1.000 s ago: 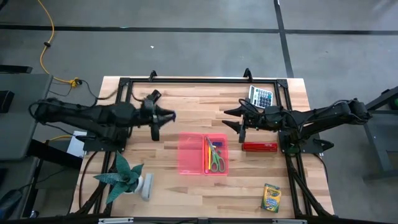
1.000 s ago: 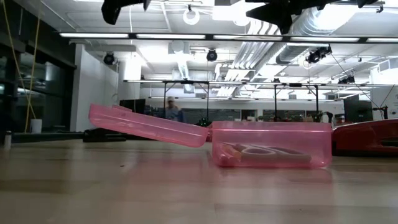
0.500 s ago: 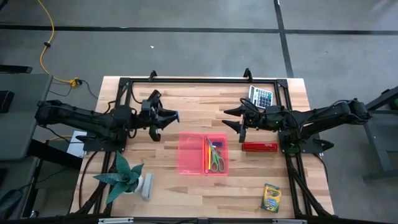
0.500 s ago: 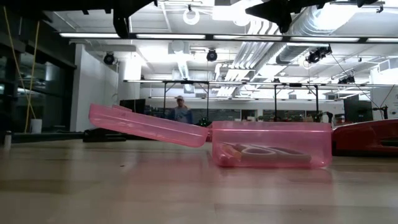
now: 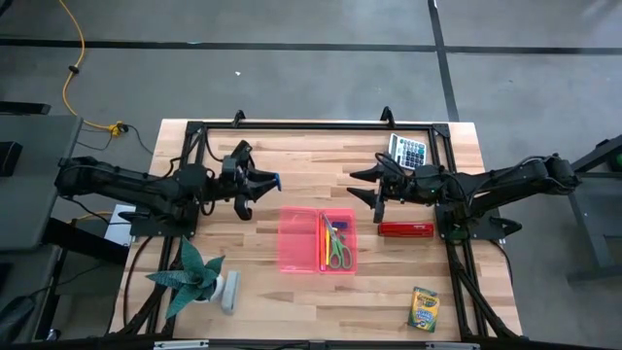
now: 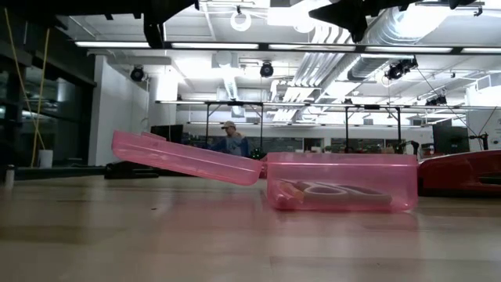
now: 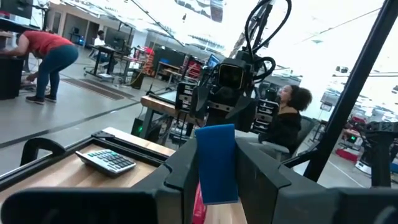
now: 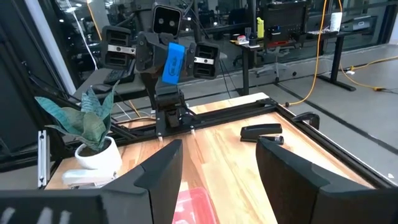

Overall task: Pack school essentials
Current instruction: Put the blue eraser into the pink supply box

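My left gripper point(image 5: 262, 183) hangs high over the table's left half, level, shut on a small blue eraser-like piece point(image 7: 216, 163), which also shows in the right wrist view point(image 8: 172, 62). My right gripper point(image 5: 362, 187) faces it from the right, open, with nothing between its fingers point(image 8: 217, 165). Between and nearer than the two lies the open pink box point(image 5: 335, 241), its lid point(image 5: 298, 240) folded out to the left. Orange and red pencils point(image 5: 325, 241) and green-handled scissors point(image 5: 338, 249) lie in the box. The yellow-green crayon box point(image 5: 423, 309) lies flat at the near right. My left gripper pinches the blue piece between its two fingers, by its two narrow side edges point(image 7: 200, 177), low on the piece. The fingers point(image 7: 180, 171) come level, pointing toward the table's right. The piece stands upright, a little tilted, rising above the fingers, far clear of the table.
A red stapler point(image 5: 405, 229) lies right of the pink box. A calculator point(image 5: 408, 151) sits at the far right. A green folded-paper plant in a white pot point(image 5: 194, 277) stands at the near left. Black frame rails point(image 5: 311, 124) border the table. People show in the room behind.
My left gripper has risen a little and tipped up slightly to level, toward the table's right, so the blue piece now shows more clearly at its tip. It has kept still for the last half second. A person behind the table has walked to the right.
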Tool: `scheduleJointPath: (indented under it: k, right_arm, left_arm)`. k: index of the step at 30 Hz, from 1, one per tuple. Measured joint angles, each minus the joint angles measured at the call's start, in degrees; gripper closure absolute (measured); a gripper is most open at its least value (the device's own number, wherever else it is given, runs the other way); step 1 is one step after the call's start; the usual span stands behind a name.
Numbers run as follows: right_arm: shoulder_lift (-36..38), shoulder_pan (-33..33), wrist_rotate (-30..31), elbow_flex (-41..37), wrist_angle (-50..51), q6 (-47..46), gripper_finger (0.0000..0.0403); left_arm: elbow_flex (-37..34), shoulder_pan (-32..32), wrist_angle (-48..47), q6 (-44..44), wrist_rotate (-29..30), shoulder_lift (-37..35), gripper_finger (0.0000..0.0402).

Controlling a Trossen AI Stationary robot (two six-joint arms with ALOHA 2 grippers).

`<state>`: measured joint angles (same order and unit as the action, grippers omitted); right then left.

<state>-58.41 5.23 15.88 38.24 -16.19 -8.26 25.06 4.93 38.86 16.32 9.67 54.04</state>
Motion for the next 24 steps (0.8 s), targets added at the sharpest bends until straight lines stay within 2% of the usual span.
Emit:
scheduleJointPath:
  k: [4,8,13,17,24]
  right_arm:
    - [0.0,0.0,-1.2,0.0,0.0,-2.4,0.0206]
    - [0.0,0.0,-3.8,0.0,0.0,-4.1,0.0206]
    - [0.0,0.0,-5.5,0.0,0.0,-4.8,0.0206]
    - [0.0,0.0,-5.7,0.0,-0.9,-4.2,0.0206]
    - [0.0,0.0,-5.7,0.0,-4.7,-3.3,0.0206]
  left_arm:
    - [0.0,0.0,0.3,0.0,0.0,1.0,0.0316]
    - [1.9,-0.4,0.0,0.0,-0.3,5.7,0.0316]
    - [8.3,-1.3,-0.1,-2.2,-1.0,16.3,0.0316]
    - [15.1,-1.3,-0.6,-3.0,-5.0,26.0,0.0316]
    - [27.8,-2.1,-9.3,-5.5,-10.9,42.6,0.0316]
